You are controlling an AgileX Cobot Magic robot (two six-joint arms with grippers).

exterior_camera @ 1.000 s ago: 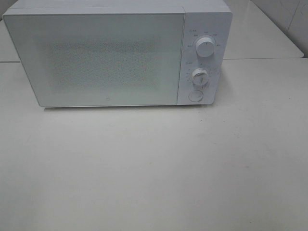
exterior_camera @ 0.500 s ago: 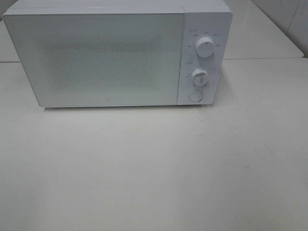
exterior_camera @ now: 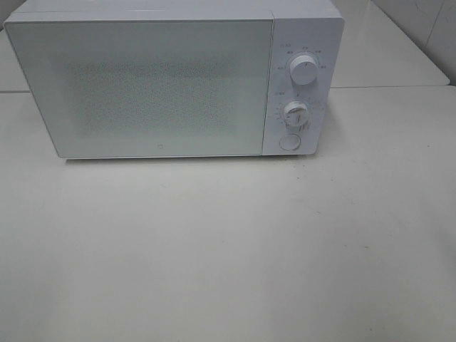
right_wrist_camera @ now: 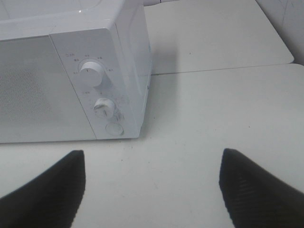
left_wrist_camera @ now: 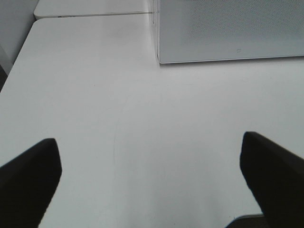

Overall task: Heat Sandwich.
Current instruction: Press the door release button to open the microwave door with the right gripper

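The sandwich is out of view in every frame. A white microwave (exterior_camera: 171,78) stands at the back of the white table (exterior_camera: 228,249) with its door shut; it also shows in the left wrist view (left_wrist_camera: 228,31) and the right wrist view (right_wrist_camera: 71,71). Neither arm appears in the exterior high view. My left gripper (left_wrist_camera: 149,183) is open above bare table in front of the microwave's left part, nothing between its black fingers (left_wrist_camera: 28,180). My right gripper (right_wrist_camera: 152,187) is open too, facing the microwave's control panel (right_wrist_camera: 99,97), fingers (right_wrist_camera: 256,190) apart and empty.
The microwave's panel carries two white dials (exterior_camera: 304,72) (exterior_camera: 295,113) and a round button (exterior_camera: 289,142). A second white table (exterior_camera: 385,50) adjoins behind on the right. The left table edge (left_wrist_camera: 14,71) shows in the left wrist view.
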